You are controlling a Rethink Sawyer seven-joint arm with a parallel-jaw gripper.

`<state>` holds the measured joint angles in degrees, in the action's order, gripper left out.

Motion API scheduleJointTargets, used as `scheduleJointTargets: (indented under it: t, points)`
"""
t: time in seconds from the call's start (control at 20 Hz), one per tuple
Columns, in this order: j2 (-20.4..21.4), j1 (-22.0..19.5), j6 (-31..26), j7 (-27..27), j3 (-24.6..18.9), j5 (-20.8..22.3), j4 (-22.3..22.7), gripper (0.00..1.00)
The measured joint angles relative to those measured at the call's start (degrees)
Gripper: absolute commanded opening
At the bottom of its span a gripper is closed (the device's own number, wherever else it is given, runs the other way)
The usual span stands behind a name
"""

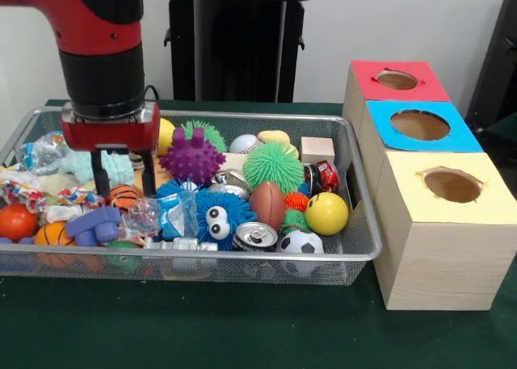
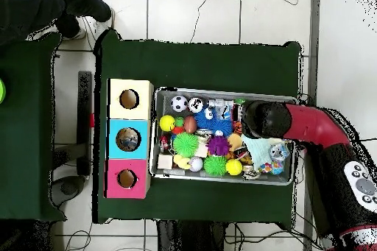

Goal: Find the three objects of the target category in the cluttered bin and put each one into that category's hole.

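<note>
front view: going left to right, i see my gripper [image 1: 123, 174] hanging over the left part of the bin [image 1: 365, 252], its two dark fingers spread and holding nothing, tips just above the toys. a crinkly clear bottle [image 1: 166, 215] with a blue-and-white label lies just right of them, beside the blue googly-eyed ball [image 1: 220, 218]. the red-faced hole [image 1: 397, 80] sits far right, on the rearmost box.

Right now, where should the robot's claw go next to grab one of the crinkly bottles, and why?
Probably right and toward the front camera, then down. The gripper hangs open over the left part of the bin, holding nothing. A see-through bottle with a blue-and-white label lies just in front of its fingertips, near the blue fuzzy toy with eyes. Lowering and closing there looks like the shortest grab before heading for the red hole.
</note>
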<state>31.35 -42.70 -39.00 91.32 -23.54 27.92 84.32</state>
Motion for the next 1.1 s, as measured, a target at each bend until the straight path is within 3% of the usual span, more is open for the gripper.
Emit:
scheduleJointTargets:
  t: [0.55, 1.1]
  points:
    - [4.04, 0.02, -0.01, 0.00, 0.01, -0.05, 4.46, 1.00]
    - [2.95, 2.50, 0.00, 0.00, 0.00, -0.06, 6.22, 1.00]
